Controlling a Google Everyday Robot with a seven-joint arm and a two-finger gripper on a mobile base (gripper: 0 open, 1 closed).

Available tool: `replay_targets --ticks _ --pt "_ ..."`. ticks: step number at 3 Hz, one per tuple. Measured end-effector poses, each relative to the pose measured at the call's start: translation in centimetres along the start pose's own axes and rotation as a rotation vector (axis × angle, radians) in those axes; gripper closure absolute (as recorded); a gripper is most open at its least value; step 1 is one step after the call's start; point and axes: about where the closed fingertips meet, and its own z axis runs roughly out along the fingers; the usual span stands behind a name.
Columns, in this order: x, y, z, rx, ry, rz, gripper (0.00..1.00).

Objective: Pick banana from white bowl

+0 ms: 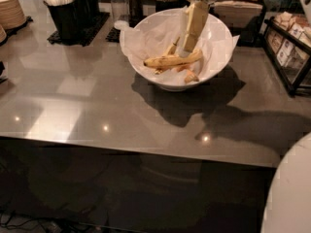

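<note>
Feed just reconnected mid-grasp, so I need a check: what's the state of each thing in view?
white bowl: upright on the table, paper-lined.
banana: lying in the bowl, not lifted.
pincer: open over the bowl, tip overlapping the banana in view; contact unclear.
shorter banana: lying behind it, partly hidden by the pincer.
cutlery holder: upright, filled with white utensils.

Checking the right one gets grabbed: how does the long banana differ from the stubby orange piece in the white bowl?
The banana is long and gently curved; the stubby piece is far shorter. The banana is yellow with dark ends; the stubby piece looks orange-tinted. The gripper lines up with the banana, not the stubby piece; contact is unclear. Both lie in the white bowl.
</note>
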Motion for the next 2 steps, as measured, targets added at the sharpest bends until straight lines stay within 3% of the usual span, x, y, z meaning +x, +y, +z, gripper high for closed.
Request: replay_targets --ticks 1,2 --pt "-0.4 -1.2 -0.2 0.039 -0.009 -0.006 0.0" --pt "2.1 -0.8 0.3 0.07 -0.004 0.094 0.0"
